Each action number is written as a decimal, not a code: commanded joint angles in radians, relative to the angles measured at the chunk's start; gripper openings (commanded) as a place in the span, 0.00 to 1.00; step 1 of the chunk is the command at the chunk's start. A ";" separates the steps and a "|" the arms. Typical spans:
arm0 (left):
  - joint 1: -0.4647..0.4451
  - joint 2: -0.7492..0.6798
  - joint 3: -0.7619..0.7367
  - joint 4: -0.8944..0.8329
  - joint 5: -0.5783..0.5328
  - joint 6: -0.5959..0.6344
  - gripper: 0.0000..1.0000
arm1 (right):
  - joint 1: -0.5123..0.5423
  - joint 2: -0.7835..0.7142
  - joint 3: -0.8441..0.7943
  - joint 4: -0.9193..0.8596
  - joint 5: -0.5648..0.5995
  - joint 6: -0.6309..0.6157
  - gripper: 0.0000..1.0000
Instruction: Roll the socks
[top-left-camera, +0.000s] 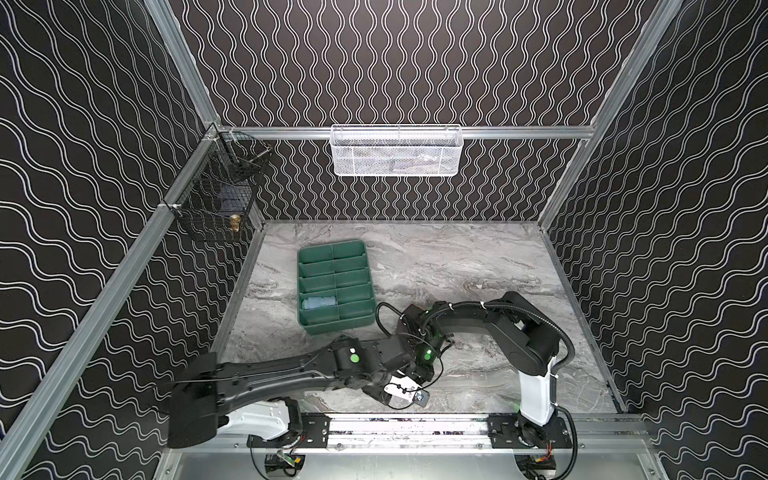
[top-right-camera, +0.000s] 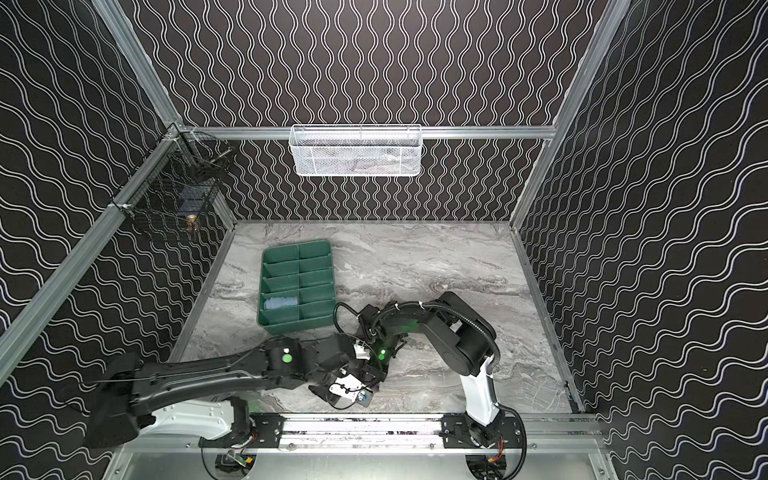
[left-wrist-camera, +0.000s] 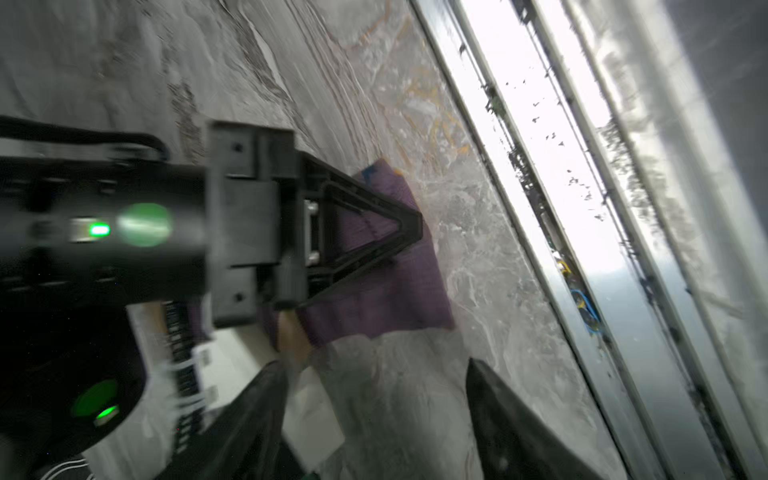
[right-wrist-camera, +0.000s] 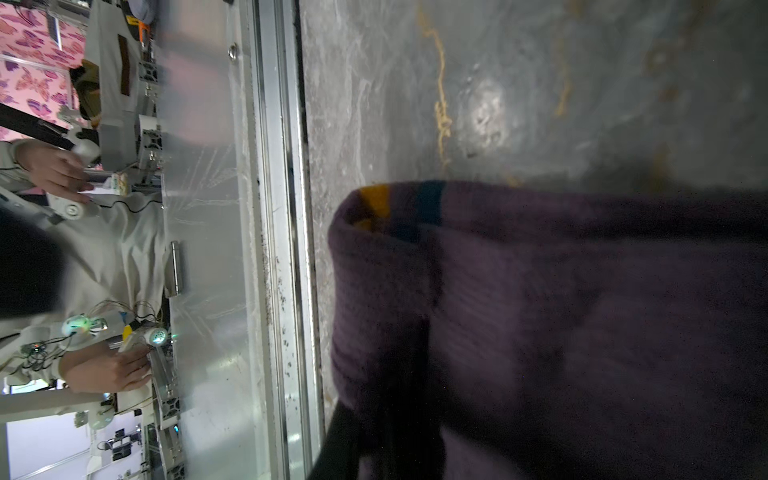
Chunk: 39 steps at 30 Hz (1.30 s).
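Purple sock (left-wrist-camera: 374, 299): ribbed knit, orange and navy stripes at one corner, tan patch. It lies folded on the grey marble-look table (top-left-camera: 457, 266) near the front edge, almost hidden under both arms in both top views. Right gripper (left-wrist-camera: 417, 226) is pressed together on it, tips buried in fabric. Left gripper (left-wrist-camera: 374, 363) is spread over bare table just beside it. Light blue sock (top-left-camera: 319, 302) sits rolled in the green plastic tray (top-left-camera: 336, 327), left column, second compartment from the near end. Wrist views are blurry.
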 joint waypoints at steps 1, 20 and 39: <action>-0.010 0.039 -0.071 0.199 -0.003 -0.125 0.72 | -0.009 0.042 -0.024 0.040 0.439 -0.032 0.00; -0.026 0.327 -0.090 0.323 -0.012 -0.254 0.22 | -0.028 -0.002 -0.065 0.138 0.472 0.002 0.00; -0.024 0.274 -0.133 0.259 0.019 -0.173 0.00 | -0.033 -0.773 -0.533 0.858 1.245 0.107 0.70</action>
